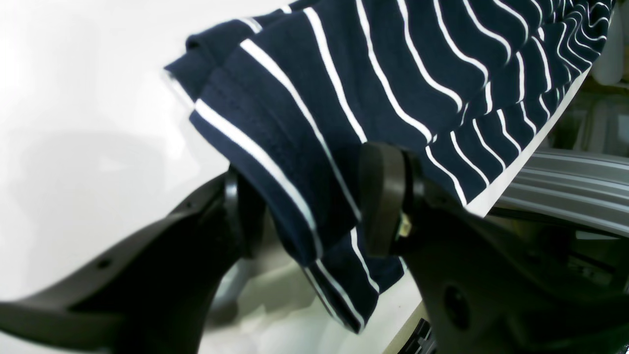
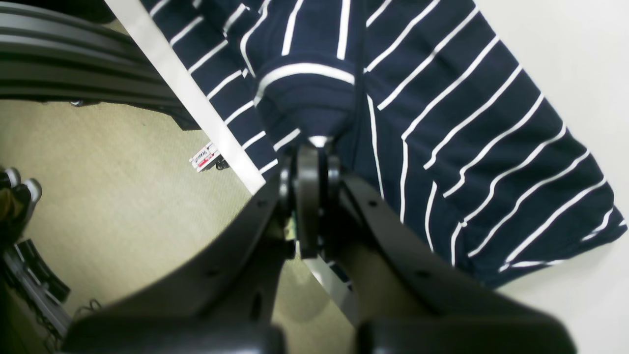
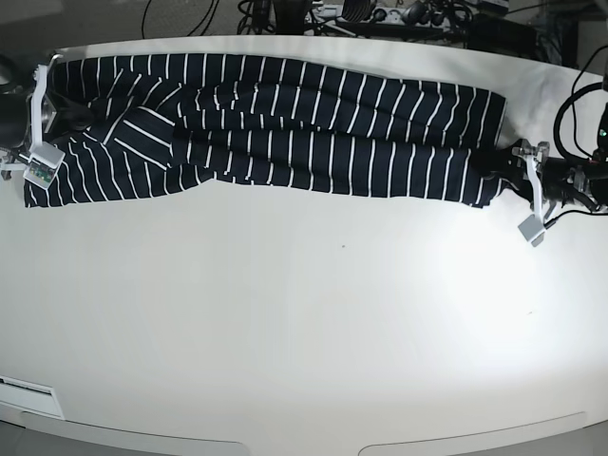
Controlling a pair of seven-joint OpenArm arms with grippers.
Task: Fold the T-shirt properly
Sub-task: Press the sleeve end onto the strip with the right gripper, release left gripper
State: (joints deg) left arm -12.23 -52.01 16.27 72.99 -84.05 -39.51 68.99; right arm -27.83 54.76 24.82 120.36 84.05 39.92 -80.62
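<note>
From the left wrist camera I see my left claw [image 1: 314, 211] part open, its two pads either side of a folded, hemmed edge of the T-shirt [image 1: 393, 64]. The left pad [image 1: 236, 206] sits right beside the cloth and the right pad [image 1: 383, 196] lies over it, but I cannot tell whether either one presses it. The shirt lies on the white surface [image 1: 88, 98] near its edge.

From the right wrist camera my right claw [image 2: 314, 147] is clamped tight on a bunched fold of the T-shirt [image 2: 467, 123], the pads pressed together with cloth pinched at their tip. The shirt spreads across the white surface [image 2: 565, 59], and beige floor [image 2: 123, 187] shows beyond the surface's edge.

From the base camera the T-shirt [image 3: 285, 123] lies stretched in a long band across the far part of the surface [image 3: 304, 323]. My right claw [image 3: 46, 119] is at its end on the picture's left, my left claw [image 3: 518, 163] at its end on the picture's right
</note>
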